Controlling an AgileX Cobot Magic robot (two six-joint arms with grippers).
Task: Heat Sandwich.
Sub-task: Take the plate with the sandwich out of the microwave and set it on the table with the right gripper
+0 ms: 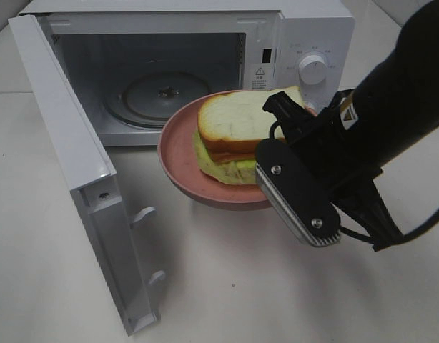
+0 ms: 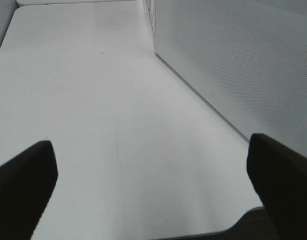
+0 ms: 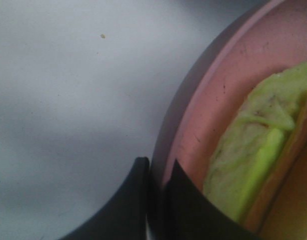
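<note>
The sandwich (image 1: 237,136), thick white bread over yellow-green filling, lies on a pink plate (image 1: 184,168) before the open microwave (image 1: 169,78), at its five o'clock. The right gripper (image 3: 157,192) pinches the plate's rim; the left gripper (image 2: 153,185) gapes over the white table (image 1: 227,286).

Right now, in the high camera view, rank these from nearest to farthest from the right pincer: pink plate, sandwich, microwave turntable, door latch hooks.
1. Pink plate: its rim is gripped by the right pincer.
2. Sandwich: on the plate.
3. Microwave turntable: farther left.
4. Door latch hooks: farther still.
</note>
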